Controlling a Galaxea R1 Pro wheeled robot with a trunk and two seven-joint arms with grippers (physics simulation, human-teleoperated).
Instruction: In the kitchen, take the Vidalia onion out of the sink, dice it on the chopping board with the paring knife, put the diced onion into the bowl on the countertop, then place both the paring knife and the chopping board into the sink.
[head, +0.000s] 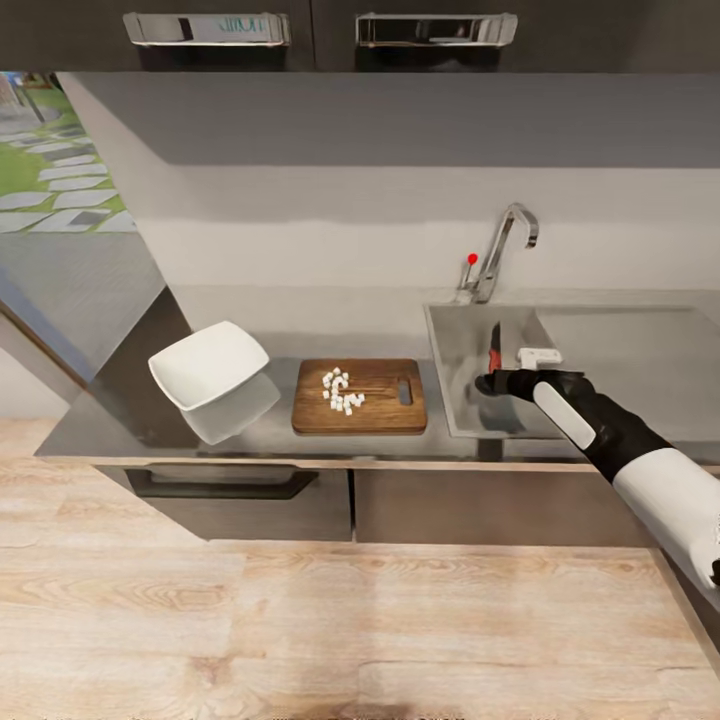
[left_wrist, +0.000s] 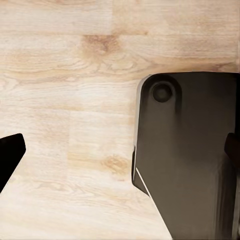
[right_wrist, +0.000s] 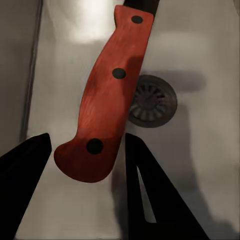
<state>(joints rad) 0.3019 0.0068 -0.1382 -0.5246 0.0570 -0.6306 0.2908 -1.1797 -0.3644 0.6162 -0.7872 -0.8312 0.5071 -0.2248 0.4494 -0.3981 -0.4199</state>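
My right gripper (head: 495, 383) is shut on the paring knife (head: 494, 348) and holds it over the sink (head: 452, 345), blade pointing up and away. In the right wrist view the reddish-brown handle (right_wrist: 112, 95) sits between both fingers (right_wrist: 145, 185), above the steel basin floor and the round drain (right_wrist: 152, 100). Small white pieces of diced onion (head: 340, 390) lie on the chopping board (head: 380, 410), left of the sink on the countertop (head: 120, 400). Farther left stands the white square bowl (head: 210, 365), nothing visible inside. My left gripper (left_wrist: 120, 152) hangs open over the wood floor.
A curved chrome faucet (head: 505, 250) with a red dot rises behind the sink, and a flat drainboard (head: 640, 350) extends to its right. Black upper cabinets (head: 330, 30) hang overhead. The robot's dark base (left_wrist: 190, 150) lies beneath the left gripper.
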